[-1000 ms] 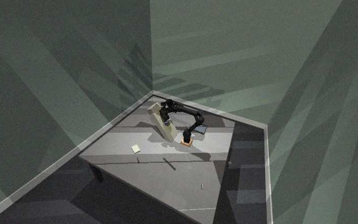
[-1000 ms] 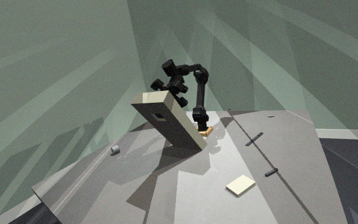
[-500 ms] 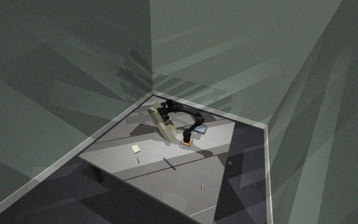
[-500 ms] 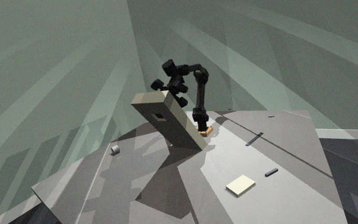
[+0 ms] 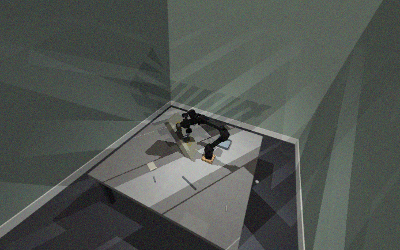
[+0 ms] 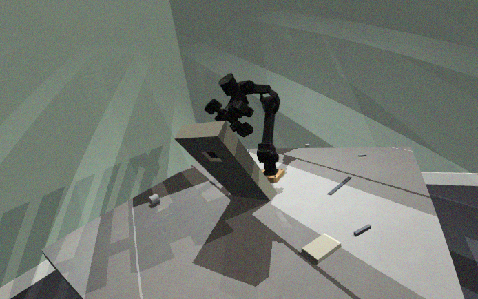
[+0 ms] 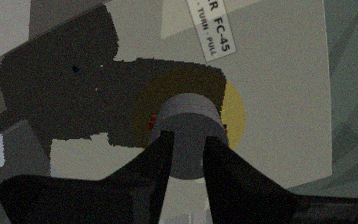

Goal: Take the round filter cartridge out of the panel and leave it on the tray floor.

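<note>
The grey round filter cartridge [image 7: 189,155] stands out from the service panel [image 7: 290,100] [image 5: 192,152] [image 6: 230,171], with its side wall showing in front of the yellow ring [image 7: 235,112]. Small red parts show at both sides behind it. Whether its rear end is clear of the hole is hidden. My gripper [image 7: 189,136] is shut on the cartridge, its two fingertips in the face slots. In the exterior view the panel hides the fingertips. The blue tray [image 5: 225,143] lies beside the robot base, behind the arm in the top view.
The tilted panel leans over the table. A pale block [image 5: 151,166] [image 6: 321,247], a short dark bar [image 5: 154,179] [image 6: 362,230] and a long dark strip [image 5: 189,182] [image 6: 339,185] lie on the table. A small grey cylinder [image 6: 154,200] lies beside the panel.
</note>
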`<move>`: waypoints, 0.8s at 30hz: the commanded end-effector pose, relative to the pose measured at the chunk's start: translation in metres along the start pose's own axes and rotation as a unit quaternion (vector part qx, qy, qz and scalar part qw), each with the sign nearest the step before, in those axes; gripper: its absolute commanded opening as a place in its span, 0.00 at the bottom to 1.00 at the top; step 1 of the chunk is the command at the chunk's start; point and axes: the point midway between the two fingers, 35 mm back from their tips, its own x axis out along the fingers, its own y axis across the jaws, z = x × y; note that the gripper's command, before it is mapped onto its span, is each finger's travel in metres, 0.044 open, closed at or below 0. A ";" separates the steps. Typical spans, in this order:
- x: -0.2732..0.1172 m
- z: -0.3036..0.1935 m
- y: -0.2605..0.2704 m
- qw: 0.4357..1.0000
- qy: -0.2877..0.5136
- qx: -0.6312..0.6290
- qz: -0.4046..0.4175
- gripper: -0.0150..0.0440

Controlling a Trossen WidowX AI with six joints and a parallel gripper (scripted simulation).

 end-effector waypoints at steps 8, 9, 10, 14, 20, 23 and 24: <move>-0.038 -0.002 0.001 1.000 0.005 0.000 -0.002 0.25; -0.038 -0.003 0.003 1.000 0.005 0.000 -0.002 0.25; -0.038 -0.004 0.005 1.000 0.006 0.000 -0.002 0.25; -0.037 -0.009 0.016 1.000 0.006 0.000 -0.001 0.25; -0.035 -0.018 0.034 1.000 0.006 0.000 -0.001 0.25; -0.034 -0.022 0.042 1.000 0.006 0.000 -0.001 0.25; -0.033 -0.023 0.045 1.000 0.006 0.000 -0.001 0.25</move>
